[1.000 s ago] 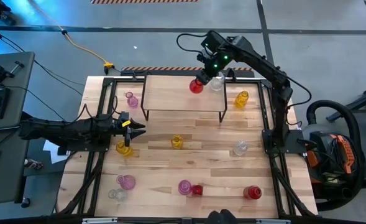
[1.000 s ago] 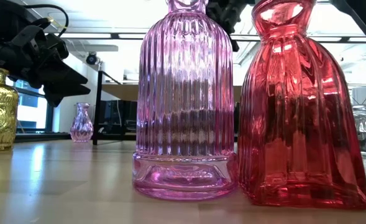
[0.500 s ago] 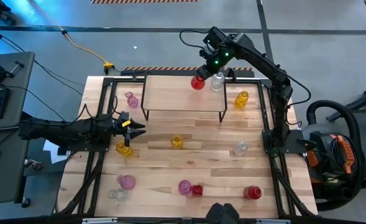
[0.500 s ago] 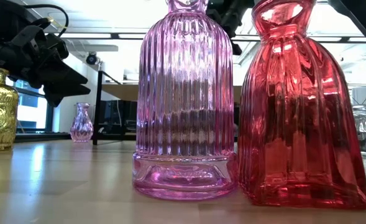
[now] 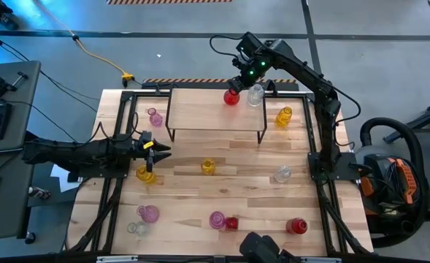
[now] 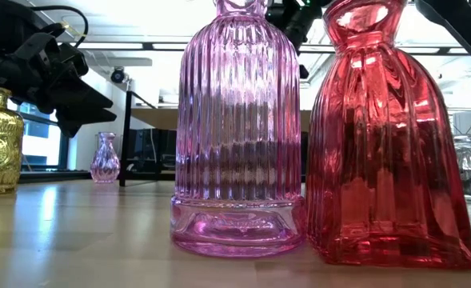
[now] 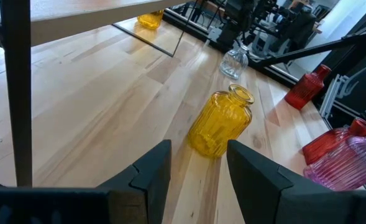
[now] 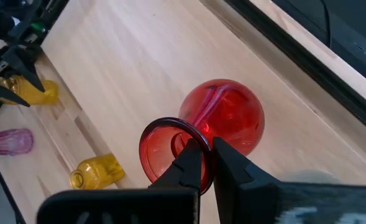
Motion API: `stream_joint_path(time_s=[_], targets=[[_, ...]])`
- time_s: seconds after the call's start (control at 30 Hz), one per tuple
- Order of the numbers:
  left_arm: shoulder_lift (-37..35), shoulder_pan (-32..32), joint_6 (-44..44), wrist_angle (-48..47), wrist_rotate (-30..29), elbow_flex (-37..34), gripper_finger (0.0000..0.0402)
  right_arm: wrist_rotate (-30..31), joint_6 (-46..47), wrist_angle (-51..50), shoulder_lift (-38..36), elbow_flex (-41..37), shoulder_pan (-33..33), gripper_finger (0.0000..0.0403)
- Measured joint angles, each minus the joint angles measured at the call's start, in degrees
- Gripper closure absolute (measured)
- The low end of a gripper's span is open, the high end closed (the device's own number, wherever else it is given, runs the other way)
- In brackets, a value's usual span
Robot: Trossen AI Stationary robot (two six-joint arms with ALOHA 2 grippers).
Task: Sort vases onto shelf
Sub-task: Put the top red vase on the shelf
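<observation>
The round red vase (image 5: 231,98) is at the far edge of the shelf (image 5: 215,113), toward its right end, and the right gripper (image 8: 205,163) has it by the rim. In the right wrist view the two dark fingers (image 8: 189,163) are pinching the wall of the red mouth, one finger inside the opening and one outside. Whether the vase's bottom rests on the shelf board or hangs just above it, I cannot tell. Just beside it, to the right, stands a clear vase (image 5: 255,96).

The shelf is a light-wood board on thin black legs, placed at the far middle of the wooden surface (image 5: 244,197). To its left on the surface stands a small pink vase (image 5: 155,117), and to its right an amber vase (image 5: 285,116).

The left gripper (image 5: 156,149) is at the left side of the surface, above a yellow vase (image 5: 146,174). Its fingers (image 7: 153,172) are spread apart with nothing between them, and in the left wrist view another yellow vase (image 7: 220,121) stands farther out, in the middle of the surface.

Near the front edge, a ribbed pink vase (image 6: 237,128) and a red vase (image 6: 383,136) stand touching or almost touching. More vases, pink, clear and red, are spread along the front of the surface.
</observation>
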Motion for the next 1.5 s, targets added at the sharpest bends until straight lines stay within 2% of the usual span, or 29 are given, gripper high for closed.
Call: stream_joint_path(time_s=[0.4,0.7,1.5], targets=[[0.0,0.0,0.0,0.0,0.0,0.0,0.0254,-0.7,0.0,-1.0,0.2,0.0,-0.9,0.0401],[0.0,0.0,0.0,0.0,0.0,0.0,0.0254,-0.7,0.0,-1.0,0.2,0.0,-1.2,0.0368],[0.0,0.0,0.0,0.0,0.0,0.0,0.0254,-1.1,0.1,0.3,1.4,0.1,-1.4,0.0366]])
